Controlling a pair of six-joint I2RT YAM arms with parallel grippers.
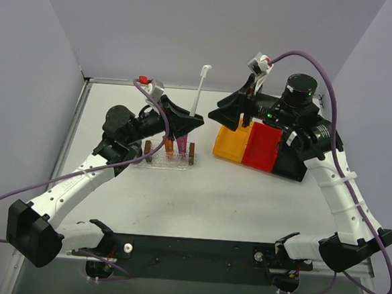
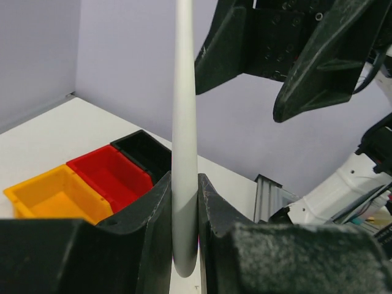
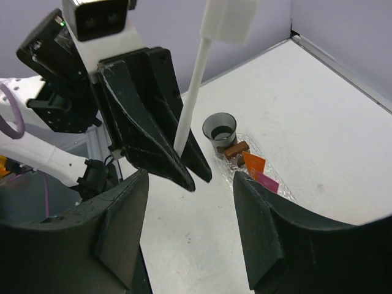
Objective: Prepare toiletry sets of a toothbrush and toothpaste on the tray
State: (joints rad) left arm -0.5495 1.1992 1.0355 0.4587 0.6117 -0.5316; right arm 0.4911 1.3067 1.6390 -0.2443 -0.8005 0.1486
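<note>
By the tray (image 1: 153, 163), left pincer (image 1: 195, 121) pinches the toothbrush (image 1: 200, 87) near-upright — right pincer (image 3: 191, 180) spread.

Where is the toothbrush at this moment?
In the top view the toothbrush stands nearly upright mid-table, clamped in the left gripper, by the right end of the tray and left of the orange bin.

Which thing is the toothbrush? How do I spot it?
Look at the clear tray near the back of the table. Right by it, the left gripper pinches a thin stick pointing up: the toothbrush. It is long and all white, unlike the short orange tube and pink tube in the tray.
</note>
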